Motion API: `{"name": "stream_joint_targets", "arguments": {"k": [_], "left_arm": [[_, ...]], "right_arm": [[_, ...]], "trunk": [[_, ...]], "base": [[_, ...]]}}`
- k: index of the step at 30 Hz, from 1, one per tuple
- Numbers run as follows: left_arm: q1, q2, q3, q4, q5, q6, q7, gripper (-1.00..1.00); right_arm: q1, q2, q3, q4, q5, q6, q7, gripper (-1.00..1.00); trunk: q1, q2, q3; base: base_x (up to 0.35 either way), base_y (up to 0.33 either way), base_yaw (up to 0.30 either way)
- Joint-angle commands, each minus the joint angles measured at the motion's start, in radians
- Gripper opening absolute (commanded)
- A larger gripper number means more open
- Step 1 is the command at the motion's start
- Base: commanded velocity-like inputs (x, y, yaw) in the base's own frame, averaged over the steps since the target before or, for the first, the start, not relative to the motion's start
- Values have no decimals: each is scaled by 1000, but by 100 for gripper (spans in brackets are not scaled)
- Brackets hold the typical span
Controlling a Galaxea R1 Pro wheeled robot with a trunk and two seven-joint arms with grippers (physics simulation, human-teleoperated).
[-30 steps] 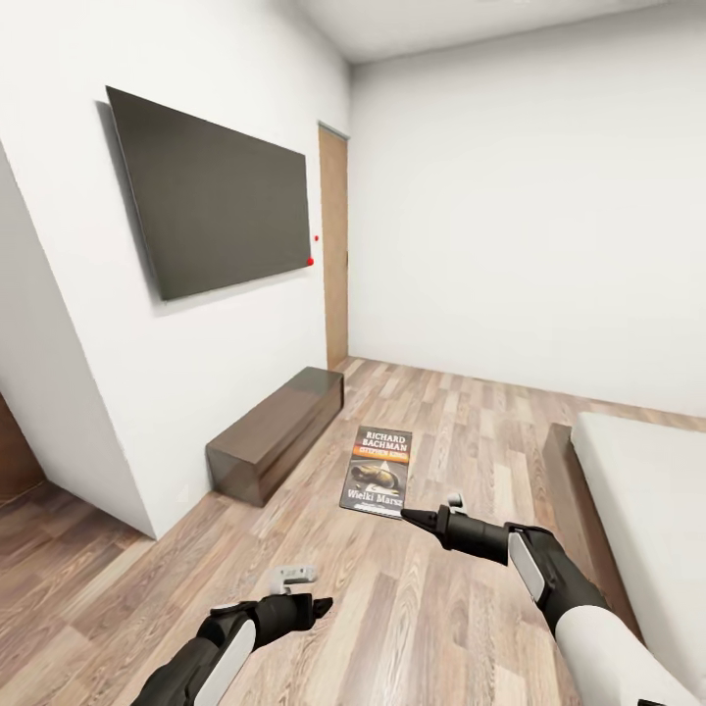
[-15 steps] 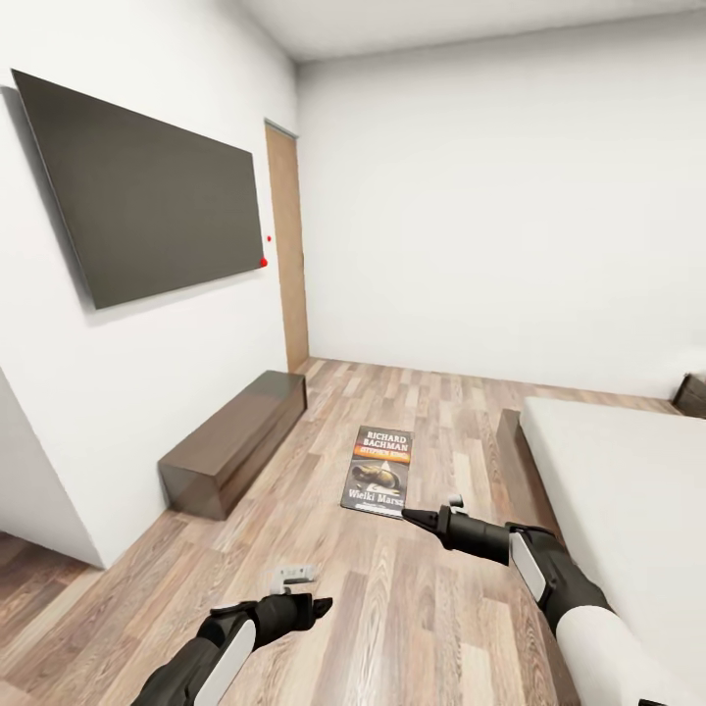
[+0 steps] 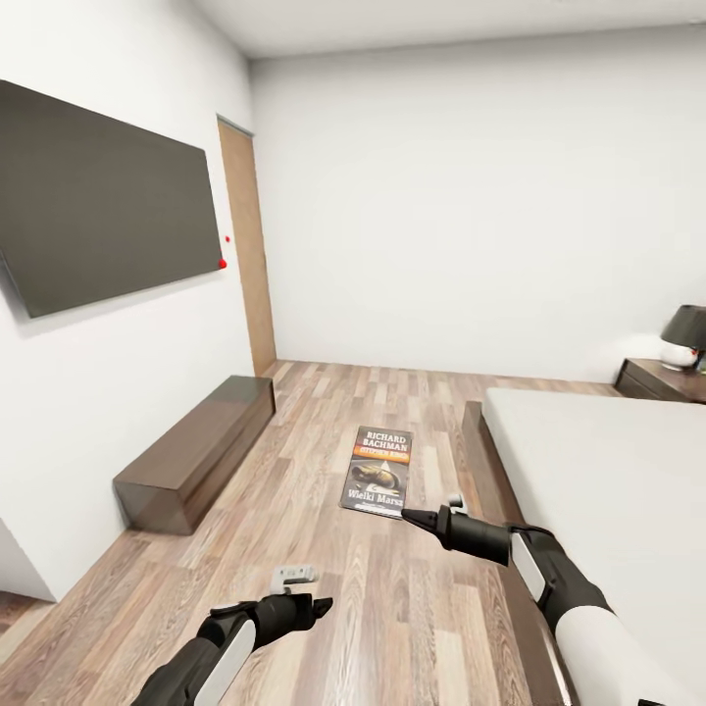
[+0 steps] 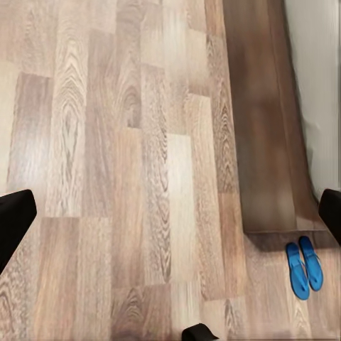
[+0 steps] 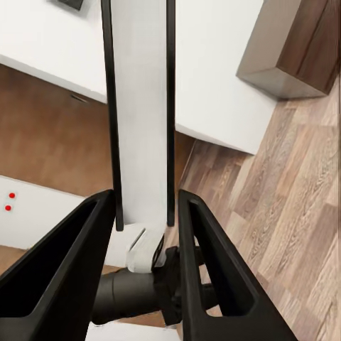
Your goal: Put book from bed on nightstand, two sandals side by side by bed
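The book is being held edge-on between the fingers of the right gripper, out in front of the robot and above the wood-plank floor; in the right wrist view its page edge is seen clamped between the two dark fingers. It is therefore being judged as already lifted off the bed, whose light-grey mattress is lying bare at the right of the head view. One nightstand is being seen beyond the bed's far corner, against the back wall, with a dark-shaded lamp standing on it; it is well apart from the book, so the placing is being judged as not yet done.

The left gripper is being held low over the floor with nothing between its fingers; whether they are spread or closed cannot be told from the head view, though in the left wrist view the fingertips are appearing far apart at the picture's edges, which suggests they are spread. In that same view the two blue sandals are lying side by side, touching or nearly so, on the floor just beside the corner of the bed's dark wooden frame. That part of the task is being judged as likely complete.

A long low TV cabinet and a wall-mounted television are being passed on the left.
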Motion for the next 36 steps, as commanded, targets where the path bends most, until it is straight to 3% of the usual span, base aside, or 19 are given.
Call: {"name": "stream_joint_targets", "arguments": {"k": [1, 12, 36], "left_arm": [[0, 1, -1, -1, 4, 4, 0, 100], [-1, 1, -1, -1, 4, 4, 0, 100], [0, 1, -1, -1, 4, 4, 0, 100]], "right_arm": [[-1, 0, -2, 0, -7, 8, 1, -100], [-1, 1, -2, 1, -6, 8, -1, -100], [-1, 4, 2, 1, -7, 8, -3, -100]], "trunk": [[1, -2, -1], [1, -2, -1], [1, -2, -6]], "base": [[0, 0, -221], [0, 0, -154], [0, 0, -20]]}}
